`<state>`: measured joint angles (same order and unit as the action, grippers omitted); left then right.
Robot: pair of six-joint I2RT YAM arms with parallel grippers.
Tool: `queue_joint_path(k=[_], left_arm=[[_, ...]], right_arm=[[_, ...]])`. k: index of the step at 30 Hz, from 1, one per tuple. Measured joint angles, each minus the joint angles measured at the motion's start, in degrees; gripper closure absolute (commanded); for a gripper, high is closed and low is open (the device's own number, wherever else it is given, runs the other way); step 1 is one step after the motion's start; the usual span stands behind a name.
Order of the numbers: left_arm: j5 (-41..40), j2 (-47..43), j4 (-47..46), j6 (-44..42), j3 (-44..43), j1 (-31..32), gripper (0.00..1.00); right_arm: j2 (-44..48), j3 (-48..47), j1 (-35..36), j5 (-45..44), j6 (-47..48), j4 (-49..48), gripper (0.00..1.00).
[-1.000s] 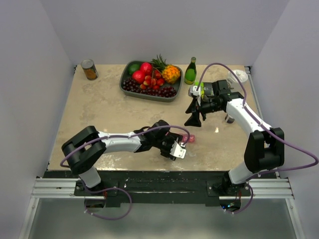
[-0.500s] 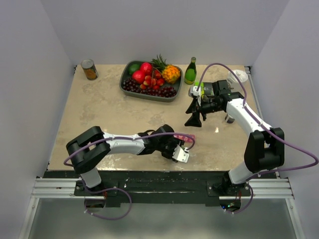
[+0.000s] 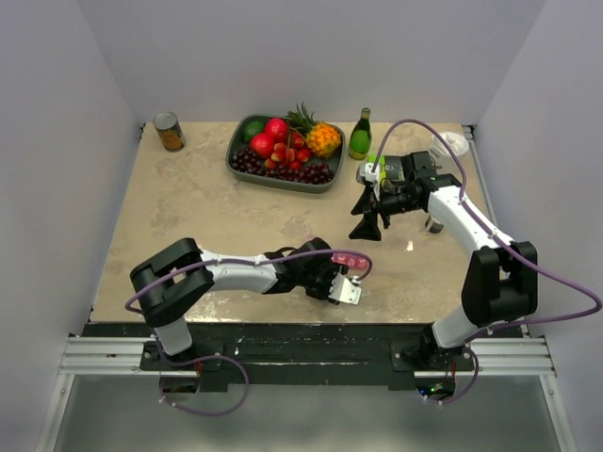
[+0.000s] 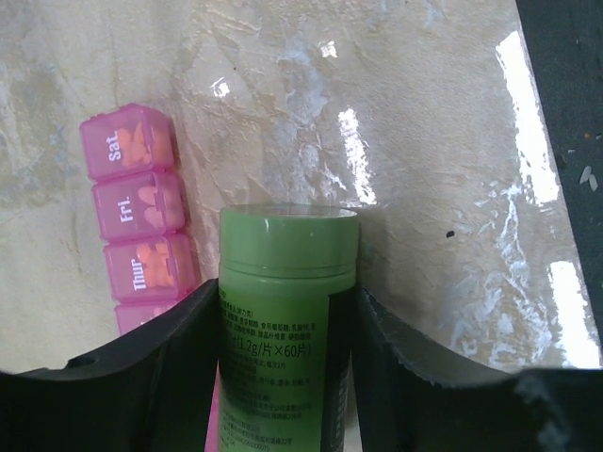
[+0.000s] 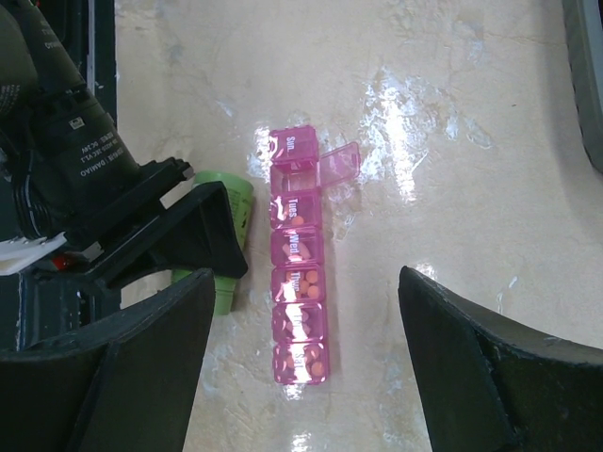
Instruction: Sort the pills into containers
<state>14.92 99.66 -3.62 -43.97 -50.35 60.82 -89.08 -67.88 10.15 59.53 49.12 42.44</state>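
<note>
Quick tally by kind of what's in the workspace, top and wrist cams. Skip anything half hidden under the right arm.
pink pill organizer: 1
green pill bottle, in the left gripper: 1
green glass bottle: 1
can: 1
fruit tray: 1
white item, back right, kind unclear: 1
Total: 6

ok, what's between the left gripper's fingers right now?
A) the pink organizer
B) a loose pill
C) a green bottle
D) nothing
C: in the left wrist view the green bottle sits inside the left gripper, jaws flush against both its sides, while the organizer lies beside it on the table, outside the grip.
</note>
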Motion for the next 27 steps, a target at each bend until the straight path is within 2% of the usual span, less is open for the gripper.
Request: queue_joint_path(k=[4, 8, 11, 15, 19, 23, 25, 27], left_arm=[[0.6, -4.1, -1.5, 6.1, 4.1, -0.5, 1.0], [3.9, -17.1, -7.6, 18.8, 14.4, -3.9, 1.0], [4.1, -28.8, -19.4, 30.6, 22.8, -8.0, 1.0], [-0.4, -37.9, -38.6, 46.3, 33.2, -10.3, 1.0], [-6.2, -38.6, -53.0, 57.6, 40.1, -11.0, 1.0], [-8.7, -36.9, -60.0, 63.3, 41.0, -11.2, 1.0], [-9.6, -36.7, -62.1, 64.5, 41.0, -11.3, 1.0], [-10.2, -36.7, -63.2, 65.0, 41.0, -11.3, 1.0]], right_arm=[[0.0, 0.2, 0.0, 0.0, 0.0, 0.0, 0.19], [0.0, 0.8, 0.0, 0.0, 0.0, 0.0, 0.14], [0.0, 1.0, 0.0, 0.8, 1.0, 0.2, 0.08], [0.0, 1.4, 1.6, 3.6, 3.7, 1.3, 0.07], [0.0, 1.1, 6.5, 6.3, 3.9, 2.5, 0.07], [0.0, -3.7, 10.6, 7.7, 1.6, 4.9, 0.08], [0.0, -6.9, 12.5, 6.9, -3.7, 3.1, 0.02], [0.7, -7.8, 14.6, 4.4, -10.0, -0.7, 0.01]])
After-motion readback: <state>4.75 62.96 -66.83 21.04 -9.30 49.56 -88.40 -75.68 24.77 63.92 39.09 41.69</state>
